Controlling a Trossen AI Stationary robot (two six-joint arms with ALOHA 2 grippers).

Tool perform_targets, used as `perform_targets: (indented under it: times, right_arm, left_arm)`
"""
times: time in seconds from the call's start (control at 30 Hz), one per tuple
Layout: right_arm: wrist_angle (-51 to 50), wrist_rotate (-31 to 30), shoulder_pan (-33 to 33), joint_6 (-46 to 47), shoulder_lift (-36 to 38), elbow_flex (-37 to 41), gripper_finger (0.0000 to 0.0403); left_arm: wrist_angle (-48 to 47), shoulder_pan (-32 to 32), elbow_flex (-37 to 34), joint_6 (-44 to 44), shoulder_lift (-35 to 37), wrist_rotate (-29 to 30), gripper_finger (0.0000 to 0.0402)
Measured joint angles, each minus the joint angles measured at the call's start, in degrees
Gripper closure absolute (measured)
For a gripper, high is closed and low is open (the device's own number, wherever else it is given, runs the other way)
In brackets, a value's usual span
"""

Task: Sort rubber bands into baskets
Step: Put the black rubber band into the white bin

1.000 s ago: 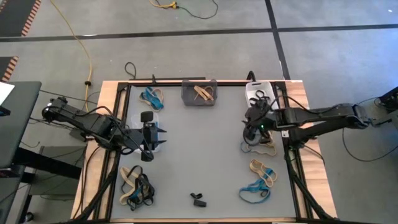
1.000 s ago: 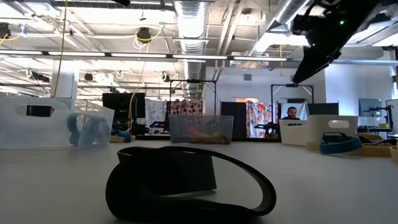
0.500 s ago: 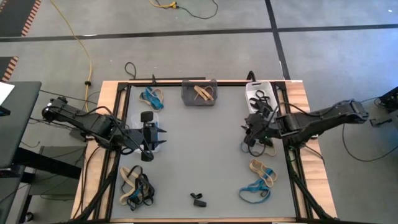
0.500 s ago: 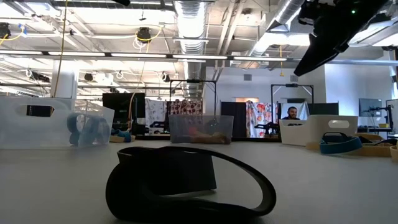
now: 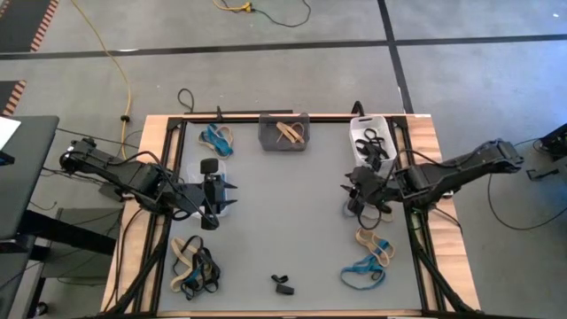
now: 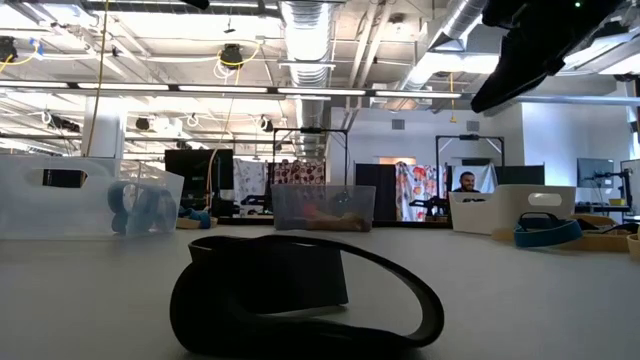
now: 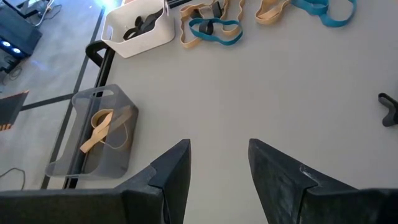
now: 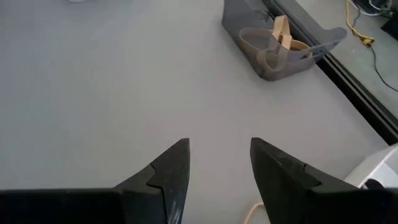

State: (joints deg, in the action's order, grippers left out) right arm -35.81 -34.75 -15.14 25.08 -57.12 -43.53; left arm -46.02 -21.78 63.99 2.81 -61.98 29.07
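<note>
My left gripper [image 5: 230,195] [image 7: 219,146] hangs open above the table's left half, holding nothing. My right gripper [image 5: 349,197] [image 8: 219,144] hangs open over the right half, just beside a tan and blue rubber band tangle [image 5: 376,213]. There are three baskets: a clear one [image 5: 215,139] with a blue band at the table's left side, and at the far edge a dark grey one [image 5: 283,131] [image 8: 280,37] with tan bands, and a white one [image 5: 368,133] [image 7: 138,28] with black bands. Loose rubber bands lie flat on the table: a pile at the near left [image 5: 193,266], a black one [image 5: 282,283] [image 6: 300,300], a tan one [image 5: 375,241] and a blue one [image 5: 363,273].
Black rails [image 5: 416,230] run along the table's left and right sides, and a wooden border [image 5: 434,177] lies outside them. The grey middle of the table [image 5: 283,213] is bare. A yellow cable [image 5: 115,62] lies on the floor beyond the far edge.
My right gripper has swung a little toward the table's near edge, away from the white basket, and has turned slightly. Its fingers stay open. The rubber bands lie where they were.
</note>
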Motion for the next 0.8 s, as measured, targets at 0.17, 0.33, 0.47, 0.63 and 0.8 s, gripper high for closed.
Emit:
perform_targets:
  times: [0.17, 0.33, 0.47, 0.63, 0.8]
  right_arm:
    - [2.5, -0.4, -1.3, -0.1, -1.2, 0.0, 0.0207]
    - [3.6, -0.1, -2.9, -0.5, -4.2, 0.0, 0.0207]
    - [5.3, 2.9, -5.4, -0.7, -9.0, 0.0, 0.0207]
    - [12.3, 6.1, -9.6, -2.0, -16.3, 0.0, 0.0207]
    - [26.3, 8.9, -13.8, -6.6, -23.9, 0.0, 0.0207]
  left_arm:
    - [0.0, 0.0, 0.0, 0.0, 0.0, 0.0, 0.0248]
    - [0.0, 0.0, 0.0, 0.0, 0.0, 0.0, 0.0248]
    - [0.0, 0.0, 0.0, 0.0, 0.0, 0.0, 0.0248]
    - [0.0, 0.0, 0.0, 0.0, 0.0, 0.0, 0.0248]
    - [0.0, 0.0, 0.0, 0.0, 0.0, 0.0, 0.0248]
